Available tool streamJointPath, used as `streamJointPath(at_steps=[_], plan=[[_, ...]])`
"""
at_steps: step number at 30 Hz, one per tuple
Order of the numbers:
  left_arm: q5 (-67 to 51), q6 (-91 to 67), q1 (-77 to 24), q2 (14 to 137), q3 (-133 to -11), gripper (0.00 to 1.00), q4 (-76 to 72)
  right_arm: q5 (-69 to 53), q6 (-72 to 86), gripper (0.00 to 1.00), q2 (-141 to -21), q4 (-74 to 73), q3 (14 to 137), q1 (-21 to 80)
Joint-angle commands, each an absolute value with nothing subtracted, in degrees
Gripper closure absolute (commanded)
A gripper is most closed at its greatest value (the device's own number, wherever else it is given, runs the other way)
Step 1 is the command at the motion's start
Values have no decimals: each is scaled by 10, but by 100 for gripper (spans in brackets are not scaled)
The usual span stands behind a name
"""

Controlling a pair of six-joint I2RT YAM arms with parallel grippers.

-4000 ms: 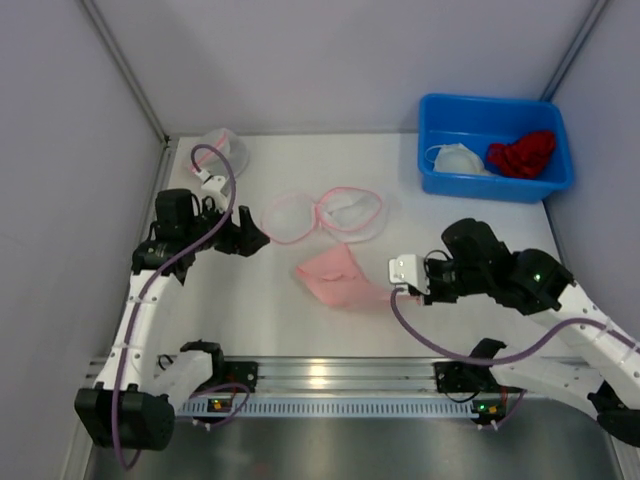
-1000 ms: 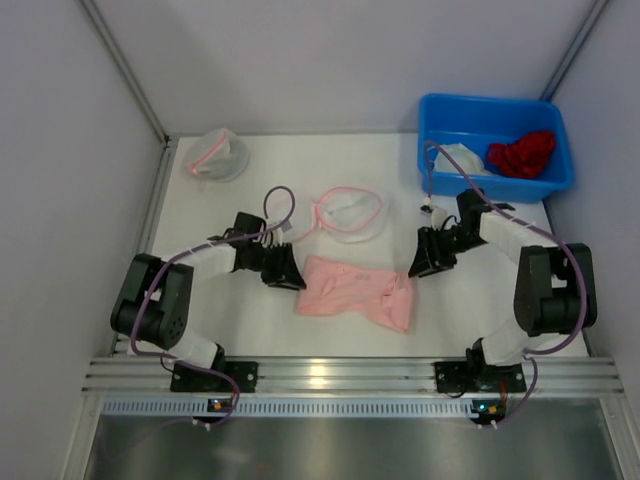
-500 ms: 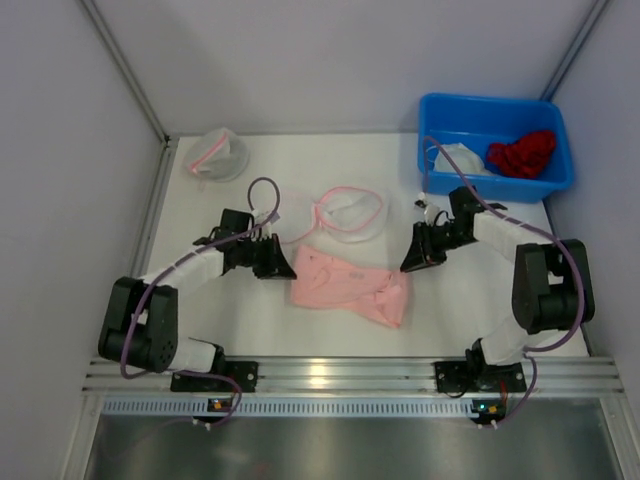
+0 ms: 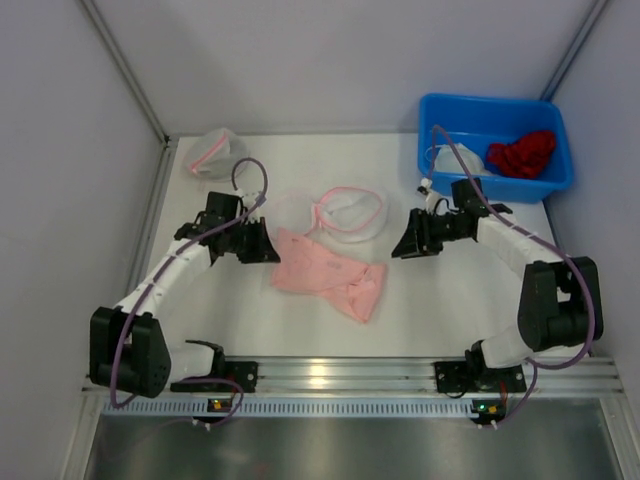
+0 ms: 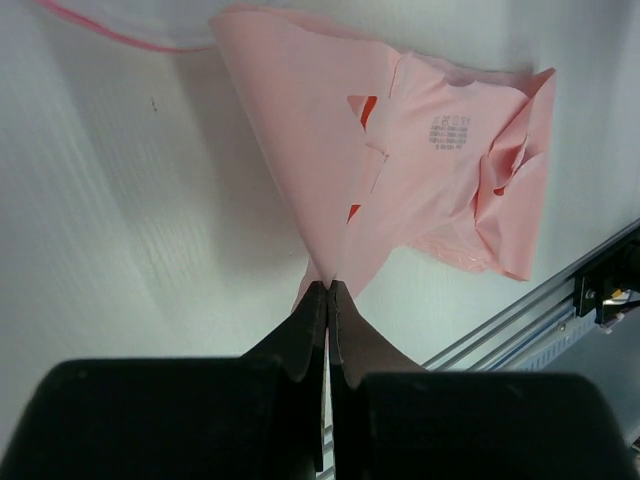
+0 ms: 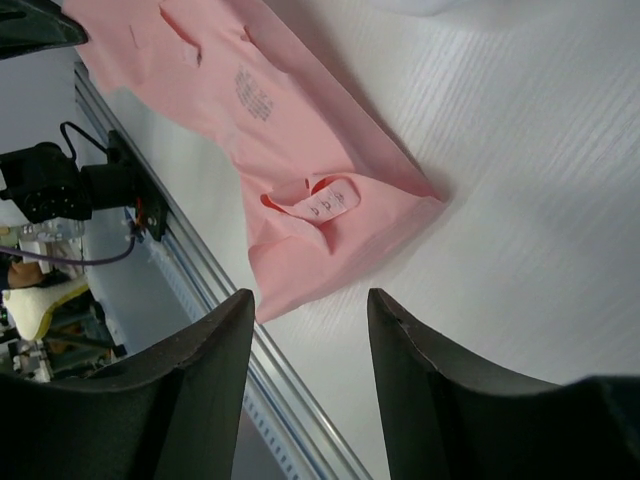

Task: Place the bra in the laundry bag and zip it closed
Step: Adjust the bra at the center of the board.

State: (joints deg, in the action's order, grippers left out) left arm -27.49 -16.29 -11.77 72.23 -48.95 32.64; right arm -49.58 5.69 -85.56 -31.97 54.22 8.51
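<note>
The bra [image 4: 325, 272] is a crumpled pink garment in the middle of the table, its left corner lifted a little. My left gripper [image 4: 272, 250] is shut on that corner; in the left wrist view the fabric [image 5: 420, 150] fans out from the closed fingertips [image 5: 328, 287]. The laundry bag [image 4: 345, 212], white mesh with pink trim, lies just behind the bra. My right gripper [image 4: 400, 247] hovers open to the right of the bra, holding nothing. The right wrist view shows the bra's end with its label [image 6: 330, 200] beyond the open gripper [image 6: 310, 295].
A blue bin [image 4: 437, 110] at the back right holds a white item [image 4: 455, 158] and a red garment [image 4: 522, 153]. A second mesh bag [image 4: 215, 153] sits at the back left corner. The metal rail [image 4: 330, 375] runs along the near edge.
My left gripper closed on the bra's left corner and dragged it left and toward the back. My right gripper moved down and away from the bra's right end, opening wider.
</note>
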Motion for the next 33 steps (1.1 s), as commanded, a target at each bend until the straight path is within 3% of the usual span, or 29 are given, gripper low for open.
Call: streamJointPath(at_steps=[1, 10, 17, 24, 28, 33], plan=[[-250, -144, -144, 725, -523, 100, 365, -513, 71, 50, -854, -304, 513, 95], [-165, -126, -252, 725, -569, 100, 380, -510, 80, 50, -874, -295, 476, 107], [-179, -123, -315, 742, -594, 100, 379, -519, 98, 49, -899, -273, 475, 137], [-211, -152, -356, 795, -634, 100, 367, -504, 84, 76, -958, -274, 518, 171], [-228, -177, -379, 846, -664, 100, 341, -502, 82, 83, -969, -273, 527, 179], [-241, -206, -424, 916, -691, 100, 295, -497, 76, 83, -954, -271, 517, 179]])
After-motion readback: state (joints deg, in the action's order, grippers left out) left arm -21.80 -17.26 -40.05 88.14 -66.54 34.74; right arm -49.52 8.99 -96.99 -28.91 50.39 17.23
